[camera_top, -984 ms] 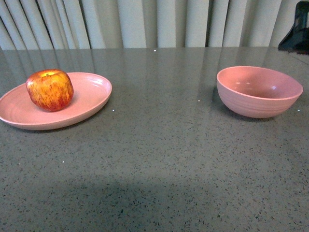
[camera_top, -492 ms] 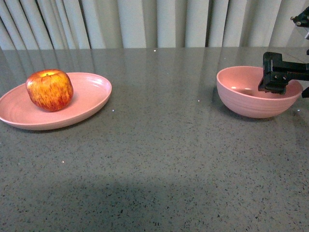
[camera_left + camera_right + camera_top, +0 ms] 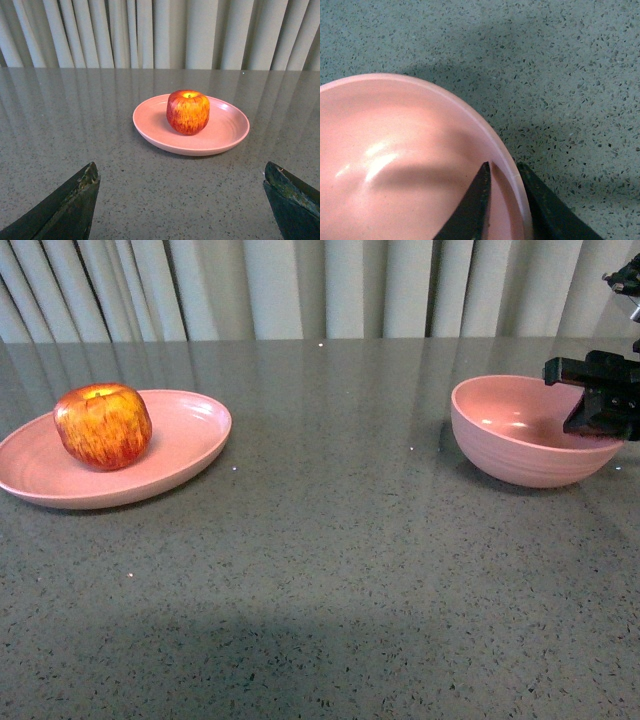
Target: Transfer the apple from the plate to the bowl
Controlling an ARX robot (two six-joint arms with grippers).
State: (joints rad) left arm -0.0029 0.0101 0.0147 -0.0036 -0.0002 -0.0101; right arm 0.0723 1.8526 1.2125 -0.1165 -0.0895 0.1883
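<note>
**A:** Where was the round red apple (image 3: pixel 103 426), the one streaked with yellow-orange?

**B:** It sat on the wide, shallow, matte pink plate (image 3: pixel 195 435), a little left of the plate's middle in the front view. It stood upright with its yellow dimple on top. The plate lay at the left of the grey speckled stone table (image 3: pixel 330 570).

**A:** And the deep, round, matte pink bowl (image 3: pixel 515 455)?

**B:** It was at the right of the table, well apart from the plate. Its rim looked tilted, lower on the right side.

**A:** What about the black right gripper (image 3: pixel 598 415)?

**B:** It stood at the bowl's right rim. In the right wrist view one finger (image 3: pixel 470 210) was inside the bowl and the other outside. The rim ran between them and the jaws were only narrowly apart. The outer finger looked to be against the rim, but a thin strip of pink showed beside the inner one. I could not tell whether it truly clamped the bowl.

**A:** And the left gripper (image 3: pixel 180 170)?

**B:** Only its own camera showed it. Its two dark fingers (image 3: pixel 65 210) were spread wide, low over the table, with nothing between them. The apple and plate lay beyond, well apart from them. Pale pleated curtains (image 3: pixel 300 285) hung behind the table.
</note>
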